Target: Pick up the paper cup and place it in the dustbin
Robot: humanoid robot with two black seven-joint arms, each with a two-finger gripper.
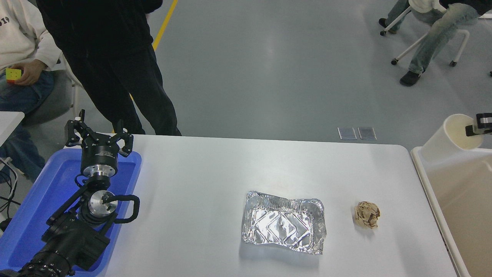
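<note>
- left gripper [98, 135] is parked over the blue tray [46, 200], fingers spread, nowhere near the dustbin [419, 161]
- right gripper [478, 127] is pinching the paper cup [447, 139] by its rim, cup tilted, hanging just above the dustbin's far corner, so I'd guess it's about ready to drop

The left arm [73, 231] was black, with silver metal collars and a looping black cable; its end effector [99, 134] was black and multi-fingered; the right end effector [478, 125] showed only a black tip.
</note>
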